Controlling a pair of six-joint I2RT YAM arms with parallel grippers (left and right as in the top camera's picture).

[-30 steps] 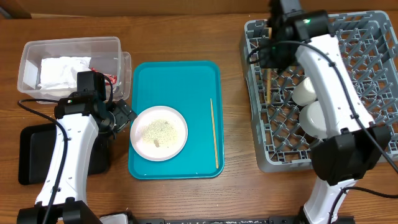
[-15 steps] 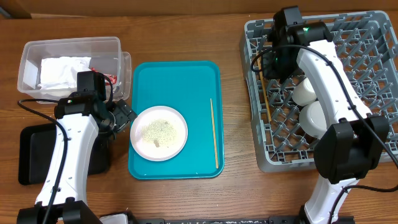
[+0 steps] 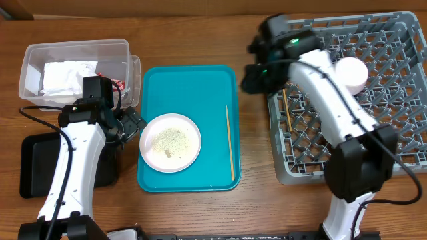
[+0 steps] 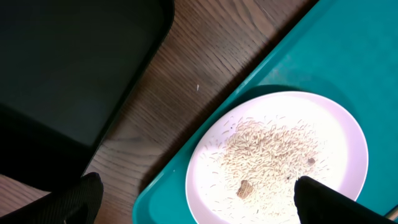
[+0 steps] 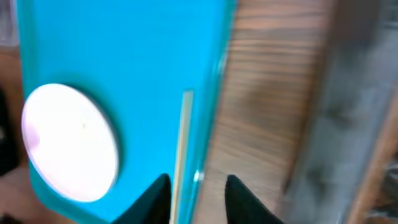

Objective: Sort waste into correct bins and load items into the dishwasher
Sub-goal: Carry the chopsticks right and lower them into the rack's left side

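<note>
My right claw (image 5: 196, 198), jaws parted and, as far as the blur shows, empty, hangs by the tray's (image 3: 187, 87) far right corner; the chopstick (image 3: 229, 143) lies on the tray toward me, long axis along its right edge; my left claw (image 3: 133, 124), wide open by the plate (image 3: 171, 142), is farther off.

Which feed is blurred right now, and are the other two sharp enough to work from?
Right wrist: smeared all over, the plate a blank white disc, the chopstick a pale streak. Left wrist: sharp, single crumbs distinct. Overhead: crisp, evenly lit, dish rack lattice clear.
</note>
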